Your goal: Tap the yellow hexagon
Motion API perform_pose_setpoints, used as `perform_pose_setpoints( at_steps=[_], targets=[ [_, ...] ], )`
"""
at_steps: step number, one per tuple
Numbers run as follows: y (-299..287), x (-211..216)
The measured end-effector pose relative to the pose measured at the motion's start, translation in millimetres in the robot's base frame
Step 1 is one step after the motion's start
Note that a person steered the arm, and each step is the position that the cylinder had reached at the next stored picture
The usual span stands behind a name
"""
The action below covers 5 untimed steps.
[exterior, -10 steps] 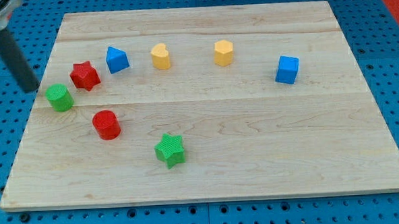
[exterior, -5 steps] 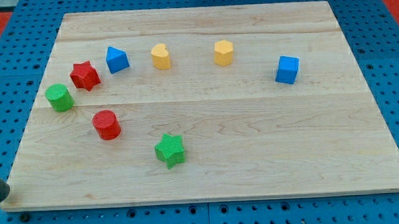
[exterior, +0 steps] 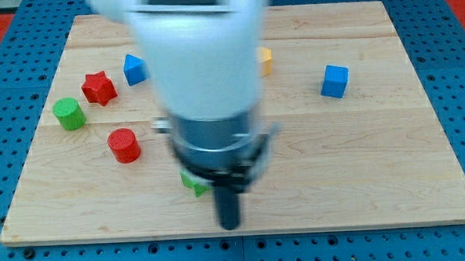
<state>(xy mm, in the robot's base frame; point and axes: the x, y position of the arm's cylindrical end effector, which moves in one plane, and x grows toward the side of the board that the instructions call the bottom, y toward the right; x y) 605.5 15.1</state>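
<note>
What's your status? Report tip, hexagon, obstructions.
My tip low near the board's bottom edge, just right of the green star. Yellow hexagon far up-board, mostly hidden behind the arm. No blocks visible between.

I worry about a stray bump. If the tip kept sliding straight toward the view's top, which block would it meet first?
Probably the green star, a sliver showing just up-left of my tip. The blurred arm hides what lies beyond; depth is uncertain.

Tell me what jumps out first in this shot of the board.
The big blurred white arm fills the view's middle, hiding much of the board. Its dark rod ends with my tip near the view's bottom edge, just right of the green star, which is half hidden. Only a sliver of the yellow hexagon peeks out at the arm's right.
</note>
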Motion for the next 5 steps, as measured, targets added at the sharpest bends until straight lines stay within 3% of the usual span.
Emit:
perform_pose_setpoints(
  at_steps=[1,2,3,4,5],
  targets=[
    [53.9,-83.7],
    [40.5,-176.8],
    [27.8,-242.9],
    [24.6,-270.1],
    [0.6,-257.9]
  ],
)
